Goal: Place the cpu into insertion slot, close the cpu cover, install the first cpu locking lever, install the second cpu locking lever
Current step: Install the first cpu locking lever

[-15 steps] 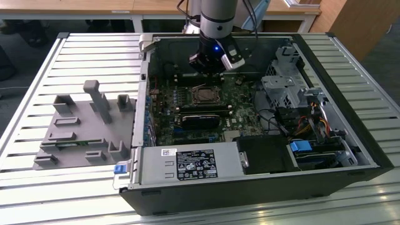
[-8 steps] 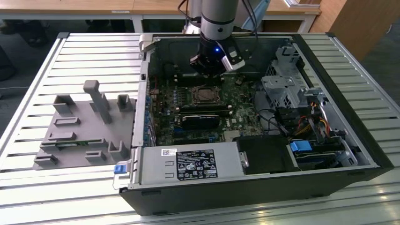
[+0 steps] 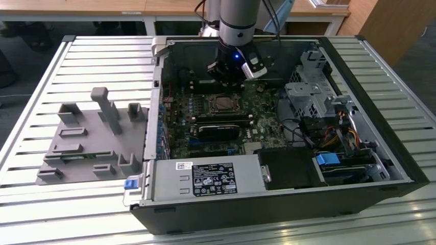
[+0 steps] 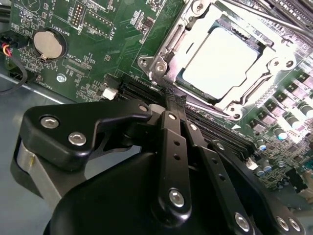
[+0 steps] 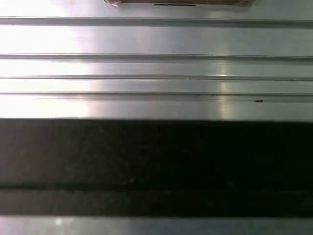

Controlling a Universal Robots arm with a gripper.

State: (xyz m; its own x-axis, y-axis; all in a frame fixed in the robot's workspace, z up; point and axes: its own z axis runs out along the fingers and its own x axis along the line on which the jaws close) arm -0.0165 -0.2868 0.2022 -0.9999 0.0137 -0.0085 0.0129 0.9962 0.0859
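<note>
Scene: open PC case [image 3: 272, 204] lies on slatted metal counter [image 3: 102, 51]; grey fixture block [image 3: 89, 138] sits on the counter to the exterior view's left of the case.
Cpu: the cpu [image 4: 222, 58] sits flat in the insertion slot [image 4: 149, 63] on the green motherboard [image 4: 98, 29]; metal face up, no tilt seen.
Cover: the cpu cover [image 4: 171, 44] is down over the chip, frame around the exposed face.
Levers: thin wire parts run along the slot edges; whether either is hooked can't be told.
Tool: tool [image 4: 170, 98] is over the board, tips at the slot edge nearest the long black memory slots [image 4: 132, 88]. Fingers look pressed together, nothing seen between them.
Tool, ext. view: tool [image 3: 228, 80] hangs inside the case, just beyond the slot.
Step (judged): lever work; cpu placement and cover closing look done.
Method: keep fingers together and use them as one pusher. Contact the lever wire only, not the cover plate or chip face.
Method, cont.: push down, then sideways under the retaining tab; keep travel slow and in line w/ the slot edge.
Risk: tip slipping off the wire onto the memory slots or nearby small components; uneven force could skew the cover.
</note>
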